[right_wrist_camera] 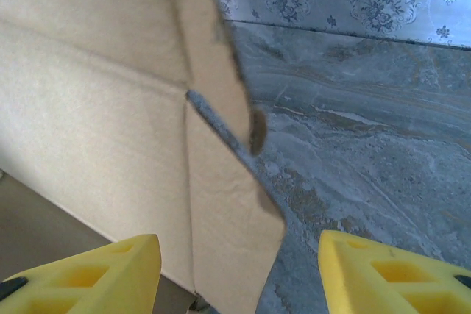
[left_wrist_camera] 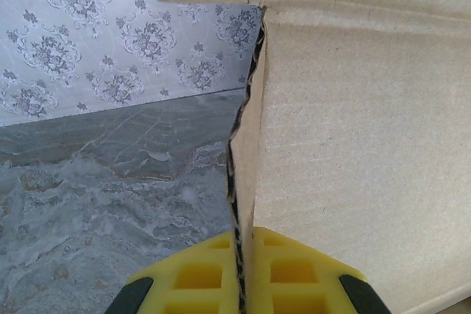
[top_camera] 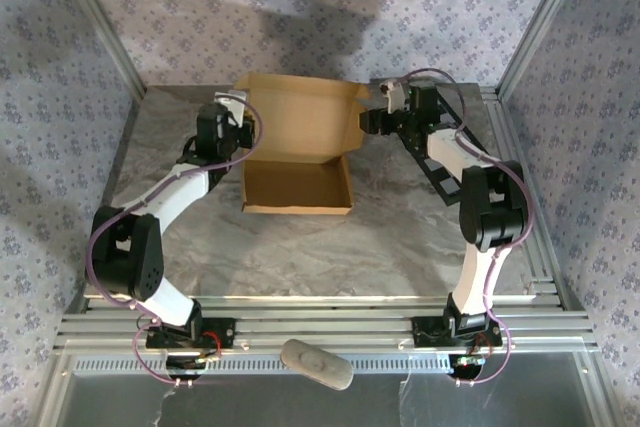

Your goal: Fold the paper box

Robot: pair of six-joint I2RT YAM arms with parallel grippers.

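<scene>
We see the paper box [top_camera: 297, 185] toward the far middle of the grey marbled surface [top_camera: 400, 247], between the two arms. Its shallow tray lies flat and open at the top, and its lid [top_camera: 300, 112] stands up from the tray's far edge, leaning back toward the patterned wall.

The left hand [top_camera: 243, 129] is at the lid's left edge. In the left wrist view that hand [left_wrist_camera: 241, 273] is pressed together on the cardboard: its yellow fingers [left_wrist_camera: 199, 277] meet on either side of the raw corrugated edge, pinching it, with the tan panel rising to the right of them.

The right hand [top_camera: 368, 119] is at the lid's right end, near the upper corner. In the right wrist view this hand [right_wrist_camera: 239, 273] is spread wide, one yellow finger [right_wrist_camera: 96, 277] low on the left in front of the cardboard and the other low on the right over the bare surface. A side flap [right_wrist_camera: 221, 56] juts out between them, and we see neither finger touching it.

A grey oval object [top_camera: 317, 364] lies on the metal rails at the near edge, between the arm bases.
</scene>
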